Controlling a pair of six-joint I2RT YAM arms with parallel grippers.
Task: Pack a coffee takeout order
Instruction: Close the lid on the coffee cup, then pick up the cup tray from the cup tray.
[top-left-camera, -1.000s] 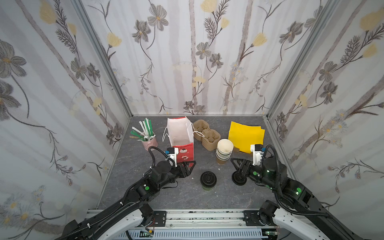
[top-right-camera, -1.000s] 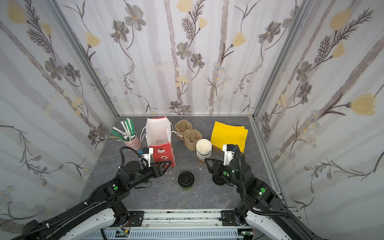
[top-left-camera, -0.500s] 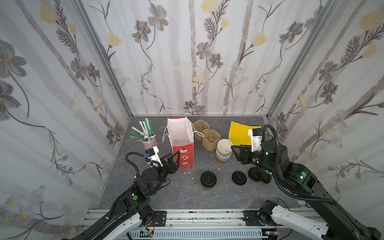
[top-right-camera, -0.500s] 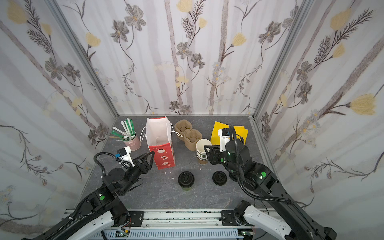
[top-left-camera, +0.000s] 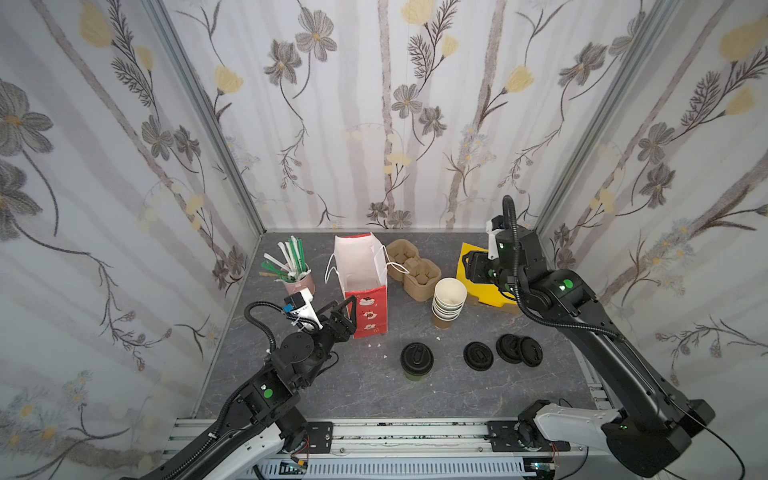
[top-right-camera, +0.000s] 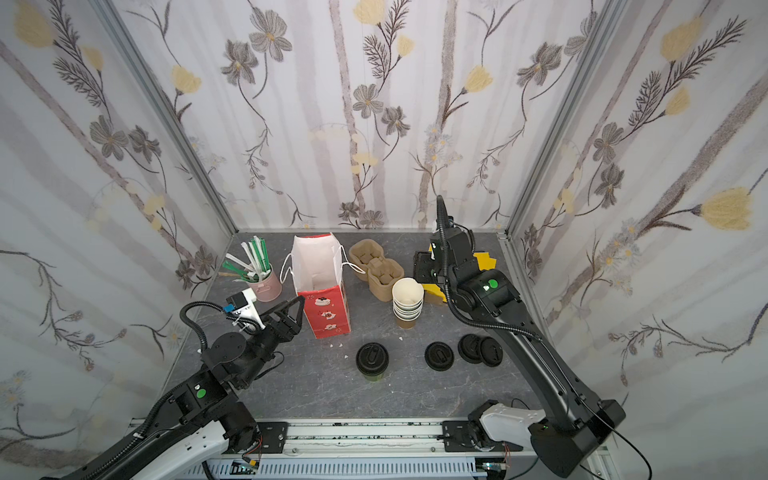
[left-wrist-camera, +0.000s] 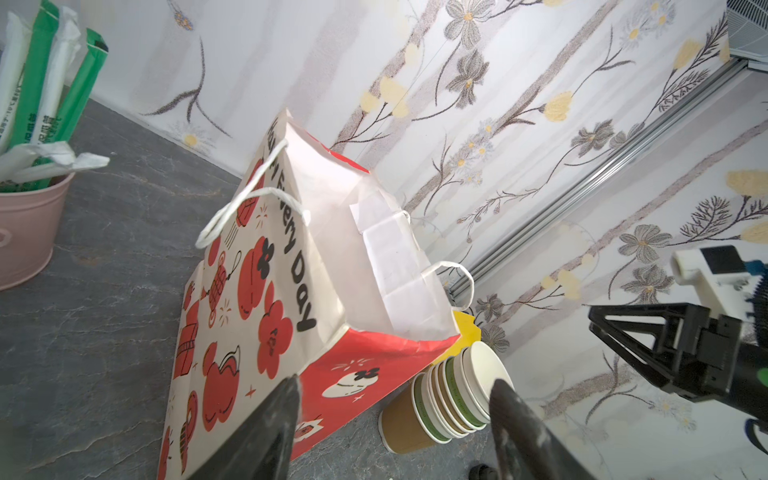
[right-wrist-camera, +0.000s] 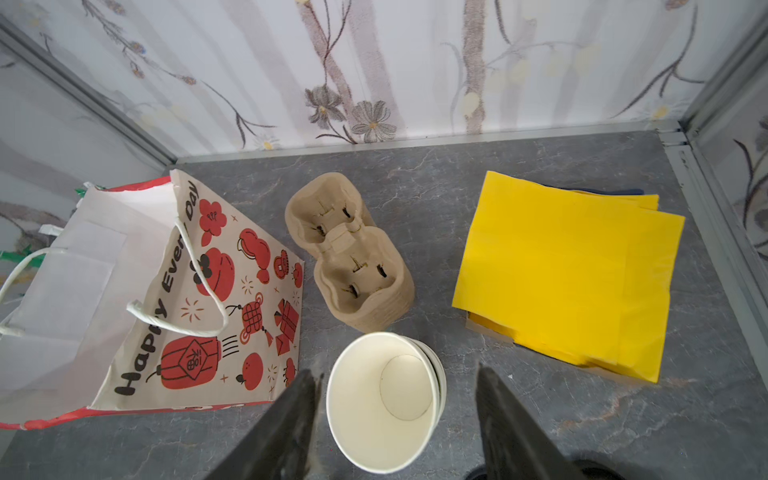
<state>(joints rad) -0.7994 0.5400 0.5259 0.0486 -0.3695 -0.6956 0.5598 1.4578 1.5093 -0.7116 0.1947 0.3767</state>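
Both spread: left pincer (left-wrist-camera: 395, 384); right pincer (right-wrist-camera: 395, 374)

A: Is there any writing that can be read?
B: Yes. Black lettering, "Happy Every Day", runs up the side of the red-and-white paper bag (right-wrist-camera: 249, 266), partly crossed by its cord handle (right-wrist-camera: 199, 266).
A: Anything else?
B: Small print on the green straw wrappers (left-wrist-camera: 35, 95), too fine to read.

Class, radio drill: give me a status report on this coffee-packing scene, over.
Left claw open by the bag. Right claw open over the napkins. Lidded cup not yet bagged. Cup stack crowds the napkins.
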